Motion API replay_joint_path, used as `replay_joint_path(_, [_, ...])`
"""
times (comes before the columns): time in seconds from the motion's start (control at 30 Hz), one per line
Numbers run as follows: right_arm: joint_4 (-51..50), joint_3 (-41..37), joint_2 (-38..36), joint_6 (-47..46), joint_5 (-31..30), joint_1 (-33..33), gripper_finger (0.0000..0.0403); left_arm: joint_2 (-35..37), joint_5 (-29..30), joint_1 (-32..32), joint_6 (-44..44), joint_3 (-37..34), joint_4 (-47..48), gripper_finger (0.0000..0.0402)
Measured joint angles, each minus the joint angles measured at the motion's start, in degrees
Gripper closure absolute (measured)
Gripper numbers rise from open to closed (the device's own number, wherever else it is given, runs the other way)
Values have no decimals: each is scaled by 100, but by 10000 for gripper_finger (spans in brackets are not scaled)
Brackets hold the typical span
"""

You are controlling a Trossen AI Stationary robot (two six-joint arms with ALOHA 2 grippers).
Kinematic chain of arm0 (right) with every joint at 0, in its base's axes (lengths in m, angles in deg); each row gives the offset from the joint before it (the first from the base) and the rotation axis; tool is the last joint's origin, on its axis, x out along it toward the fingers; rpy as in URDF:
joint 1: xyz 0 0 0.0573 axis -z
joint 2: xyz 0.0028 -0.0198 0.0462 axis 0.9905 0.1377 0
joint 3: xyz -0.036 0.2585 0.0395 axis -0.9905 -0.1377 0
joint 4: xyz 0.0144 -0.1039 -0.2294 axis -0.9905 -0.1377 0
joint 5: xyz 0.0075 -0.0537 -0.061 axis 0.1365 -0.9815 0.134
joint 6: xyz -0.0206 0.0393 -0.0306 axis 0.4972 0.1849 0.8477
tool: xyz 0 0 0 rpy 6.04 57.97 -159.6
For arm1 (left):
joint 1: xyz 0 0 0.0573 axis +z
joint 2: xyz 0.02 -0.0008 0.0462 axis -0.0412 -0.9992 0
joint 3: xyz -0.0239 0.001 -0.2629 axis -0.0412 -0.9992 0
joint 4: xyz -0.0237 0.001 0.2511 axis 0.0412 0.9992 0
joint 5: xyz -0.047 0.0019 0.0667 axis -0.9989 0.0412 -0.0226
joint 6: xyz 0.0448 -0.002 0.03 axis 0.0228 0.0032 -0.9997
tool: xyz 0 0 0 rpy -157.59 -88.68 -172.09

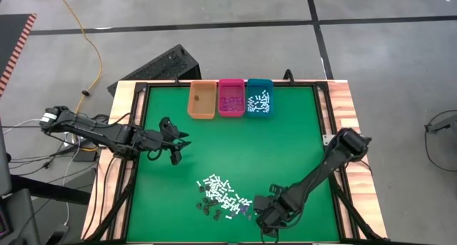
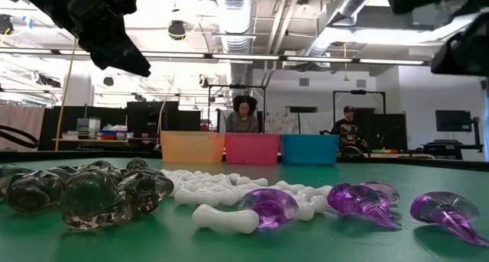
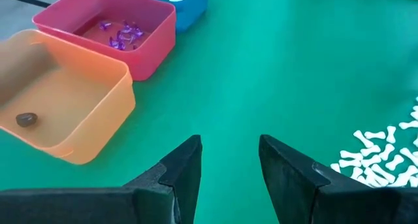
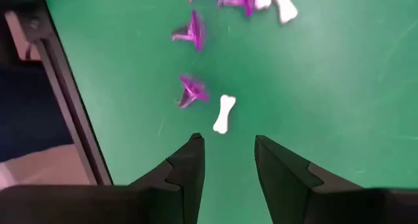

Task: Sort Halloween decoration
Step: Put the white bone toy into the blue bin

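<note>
Seen from above, the sorting is perhaps half done. At upper centre, my orange plastic bin [image 1: 201, 101] holds one dark piece, the pink bin [image 1: 231, 98] some purple bits, the teal bin [image 1: 259, 97] white bones. A heap of tiny plastic Halloween pieces [image 1: 221, 195] remains at lower centre. My right gripper [image 1: 262, 218], fingers apart, hangs beside it; my left gripper [image 1: 178, 146], also empty and apart, waits centre-left.

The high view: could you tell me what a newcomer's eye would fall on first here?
First, the three bright bins at the green table's far edge: orange bin, pink bin and teal bin, side by side. Next, the heap of tiny white, purple and dark pieces near the front edge. The right hand, open, is low beside that heap, while the left hand, open and empty, hangs over bare green.
</note>
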Motion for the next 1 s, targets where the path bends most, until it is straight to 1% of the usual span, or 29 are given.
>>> replay_joint_path(0.13, [25, 65, 207, -2, 62, 6, 240, -1, 3, 0, -1, 0, 21, 257])
replay_joint_path(0.4, [139, 12, 214, -121, 4, 13, 240, -3, 5, 0, 32, 0, 24, 257])
replay_joint_path(0.57, [434, -10, 413, -275, -46, -36, 240, -2, 7, 0, 36, 0, 32, 257])
replay_joint_path(0.63, [608, -10, 513, -267, -1, -18, 240, -3, 10, 0, 39, 0, 49, 257])
replay_joint_path(0.8, [570, 38, 637, -280, 96, -31, 240, -2, 15, 0, 104, -2, 150, 257])
replay_joint_path(0.9, [516, 44, 654, -282, 118, -29, 252, -5, 16, 0, 109, -2, 173, 257])
replay_joint_path(1.0, [406, 39, 657, -329, 115, -11, 281, -5, 14, 0, 110, -2, 157, 257])
